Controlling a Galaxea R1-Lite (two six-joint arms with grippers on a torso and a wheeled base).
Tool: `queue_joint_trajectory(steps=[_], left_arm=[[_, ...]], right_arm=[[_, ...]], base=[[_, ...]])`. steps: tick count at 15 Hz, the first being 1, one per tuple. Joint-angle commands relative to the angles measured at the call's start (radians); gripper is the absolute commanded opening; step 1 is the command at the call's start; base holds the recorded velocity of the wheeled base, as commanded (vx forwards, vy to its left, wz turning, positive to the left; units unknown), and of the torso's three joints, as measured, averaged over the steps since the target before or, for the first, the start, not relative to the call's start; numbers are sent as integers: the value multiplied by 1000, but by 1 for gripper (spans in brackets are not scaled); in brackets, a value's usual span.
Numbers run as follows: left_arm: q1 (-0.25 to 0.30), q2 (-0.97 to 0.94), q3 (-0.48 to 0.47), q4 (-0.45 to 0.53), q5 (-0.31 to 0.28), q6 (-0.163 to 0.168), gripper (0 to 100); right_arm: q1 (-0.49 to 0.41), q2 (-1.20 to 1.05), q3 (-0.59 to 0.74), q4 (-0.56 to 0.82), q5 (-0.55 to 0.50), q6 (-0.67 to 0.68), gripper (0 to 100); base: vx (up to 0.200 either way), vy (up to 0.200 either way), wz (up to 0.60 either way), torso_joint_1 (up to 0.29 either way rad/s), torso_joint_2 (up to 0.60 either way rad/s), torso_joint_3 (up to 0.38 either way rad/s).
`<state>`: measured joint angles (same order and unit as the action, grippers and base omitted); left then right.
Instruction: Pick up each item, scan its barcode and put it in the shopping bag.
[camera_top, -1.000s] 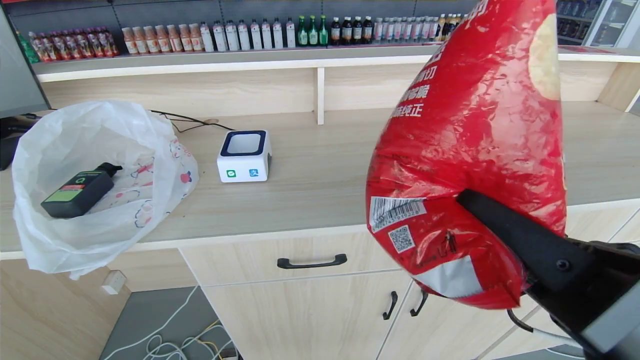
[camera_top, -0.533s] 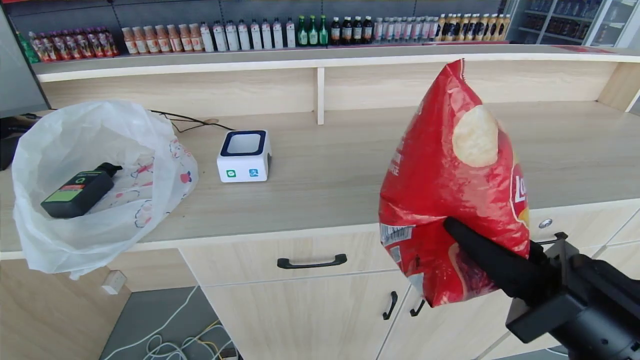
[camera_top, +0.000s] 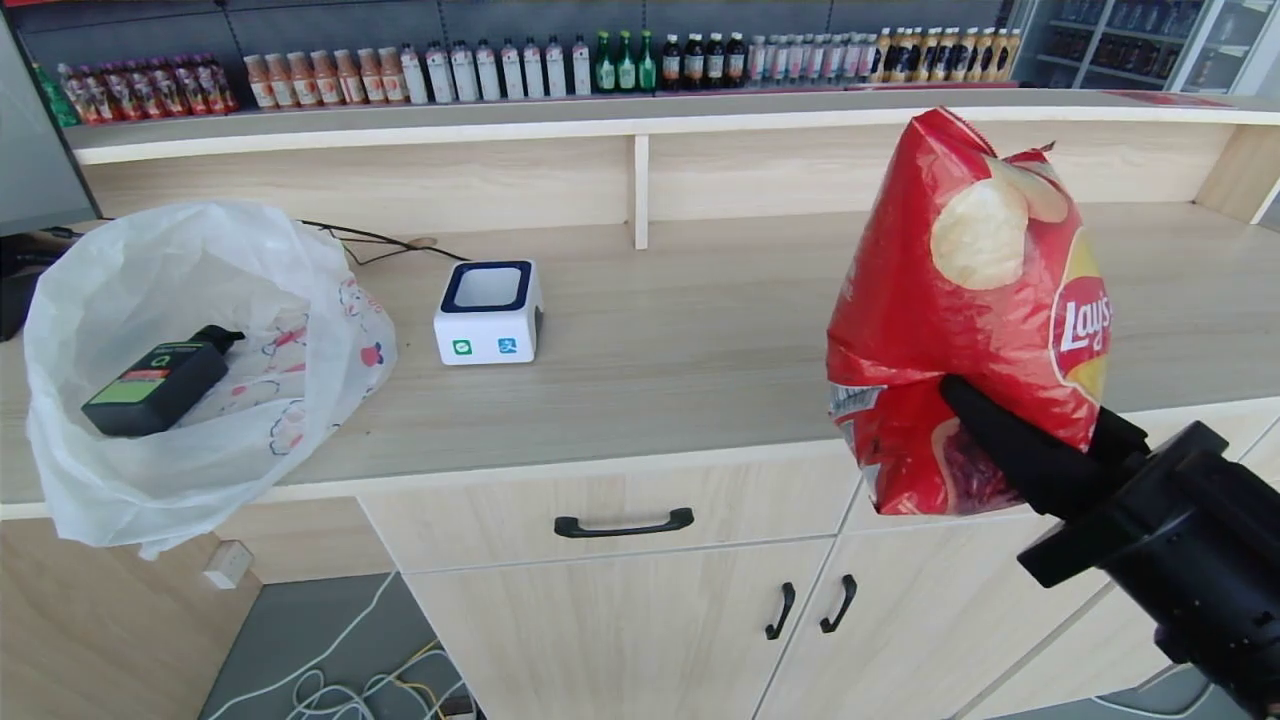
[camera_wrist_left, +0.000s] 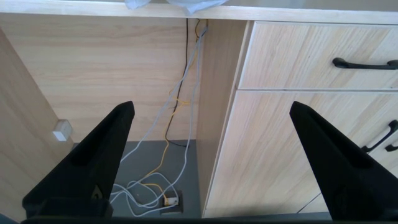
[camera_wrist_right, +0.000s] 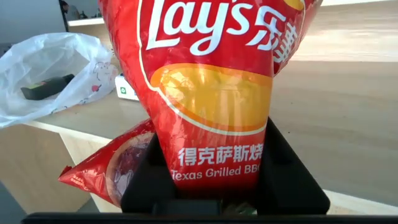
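My right gripper is shut on the lower part of a red chip bag, holding it upright in the air over the counter's front edge at the right. The same red chip bag stands between the right gripper fingers in the right wrist view. A white scanner box with a dark blue rim sits mid-counter. The white plastic shopping bag lies open at the left with a dark bottle inside. My left gripper hangs open below the counter, facing the cabinet fronts.
The wooden counter has drawers and cabinet doors with black handles underneath. A raised shelf behind carries several drink bottles. Cables lie on the floor at the lower left.
The right gripper has carried the chip bag down and away from the camera, then to the right, turning it so its front logo faces me instead of the barcode side.
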<state>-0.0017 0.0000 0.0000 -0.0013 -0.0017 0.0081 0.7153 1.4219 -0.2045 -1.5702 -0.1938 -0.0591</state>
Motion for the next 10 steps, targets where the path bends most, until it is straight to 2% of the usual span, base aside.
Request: queue_joint_trajectory(steps=[1, 3, 9, 10], left_arm=[[0, 0, 0, 0, 0, 0, 100], [0, 0, 0, 0, 0, 0, 100], [0, 0, 0, 0, 0, 0, 100], [0, 0, 0, 0, 0, -2, 100]], right_arm=[[-2, -8, -1, -1, -1, -4, 0], [-2, -40, 11, -1, -1, -1, 0], [-31, -61, 16, -1, -1, -4, 0], [-31, -57, 13, -1, -1, -4, 0]], base=[[-200, 0, 0, 7, 2, 7], [-200, 0, 0, 5, 2, 0], [0, 0, 0, 0, 0, 0], [0, 200, 0, 2, 7, 2]])
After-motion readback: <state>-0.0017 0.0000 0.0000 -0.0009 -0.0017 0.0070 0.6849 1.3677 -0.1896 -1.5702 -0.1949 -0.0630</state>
